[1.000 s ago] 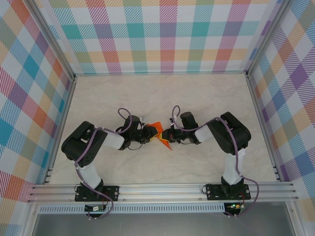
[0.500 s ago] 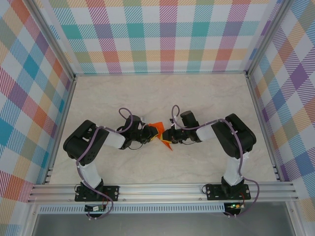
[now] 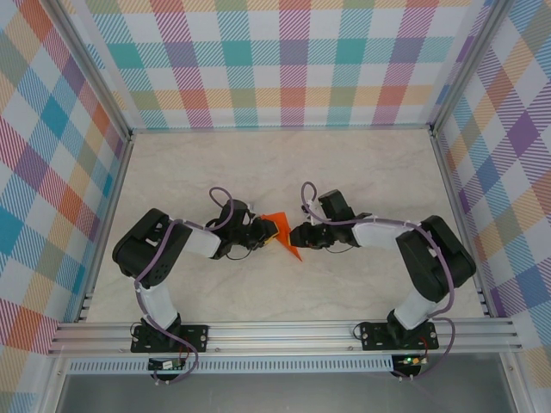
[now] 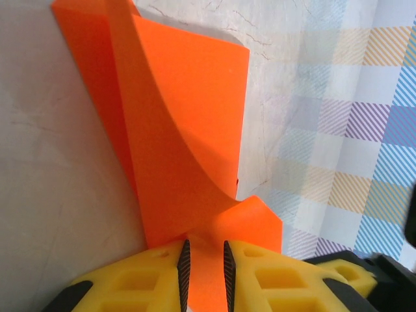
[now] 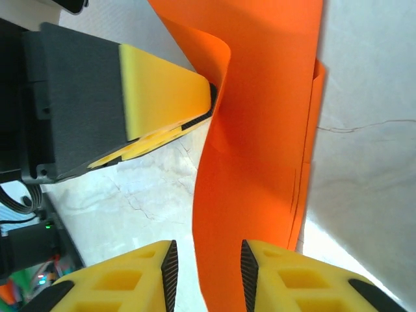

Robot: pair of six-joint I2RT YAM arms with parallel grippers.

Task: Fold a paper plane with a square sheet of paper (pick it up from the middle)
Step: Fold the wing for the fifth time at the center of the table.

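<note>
Pinching an edge of the curled, partly folded orange square sheet of paper (image 3: pixel 280 231) at the bench (image 3: pixel 258 172) centre, left end effector (image 4: pixel 207 260) clamped on it, right end effector (image 5: pixel 207 273) spread just beside it.

The sheet of paper (image 4: pixel 188 130) is thin, smooth, matt orange. The left gripper (image 4: pixel 205 260) and right gripper (image 5: pixel 208 273) have matt yellow plastic fingers (image 4: pixel 273 273) with ribbed black pads (image 4: pixel 184 260). The table (image 3: pixel 258 163) looks like smooth pale stone. The near rail (image 3: pixel 284 334) is brushed metal.

Likely robot lab test cell: aluminium frame (image 3: pixel 284 331), plaid backdrop walls (image 3: pixel 284 60), marble-pattern tabletop (image 3: pixel 284 163).
</note>
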